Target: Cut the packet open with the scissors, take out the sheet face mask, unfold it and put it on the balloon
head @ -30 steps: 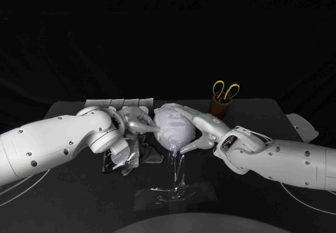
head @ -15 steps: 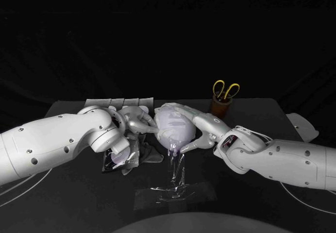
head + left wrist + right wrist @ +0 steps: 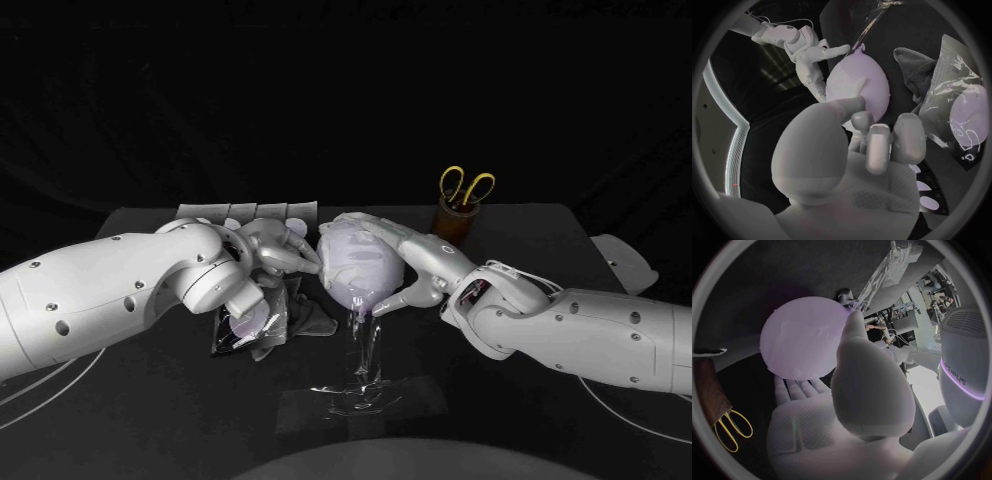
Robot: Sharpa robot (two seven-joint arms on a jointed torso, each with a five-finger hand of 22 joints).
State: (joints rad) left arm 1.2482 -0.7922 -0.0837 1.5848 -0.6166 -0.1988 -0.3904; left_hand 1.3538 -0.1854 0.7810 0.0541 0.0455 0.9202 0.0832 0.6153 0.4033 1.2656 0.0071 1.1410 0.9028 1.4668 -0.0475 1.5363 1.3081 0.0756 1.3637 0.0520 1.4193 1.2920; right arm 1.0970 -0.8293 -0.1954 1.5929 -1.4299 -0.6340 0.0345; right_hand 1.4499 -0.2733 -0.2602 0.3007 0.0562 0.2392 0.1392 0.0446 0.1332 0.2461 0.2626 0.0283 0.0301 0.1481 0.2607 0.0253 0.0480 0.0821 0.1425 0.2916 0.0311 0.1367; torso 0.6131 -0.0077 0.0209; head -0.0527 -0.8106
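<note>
balloon (image 3: 358, 268) on clear stand (image 3: 362, 350) mid-table, right hand (image 3: 404, 250) cupped round its right side, holding it, left hand (image 3: 277, 250) half curled, thumb on its left side, can't tell if pinching anything, packet (image 3: 253, 325) just left, scissors (image 3: 464, 185) far right

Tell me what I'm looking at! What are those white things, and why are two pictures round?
Those white things are a robot's two arms, each ending in a silver robot hand. The square picture comes from a camera on its head, looking down at a black table. The round ones come from cameras at its wrists. In the middle a pale purple balloon sits on a clear stand. The right robot hand holds it between thumb and fingers; the left robot hand touches its other side. A shiny packet lies by the left arm, and yellow scissors stand in a brown cup at the back.
</note>
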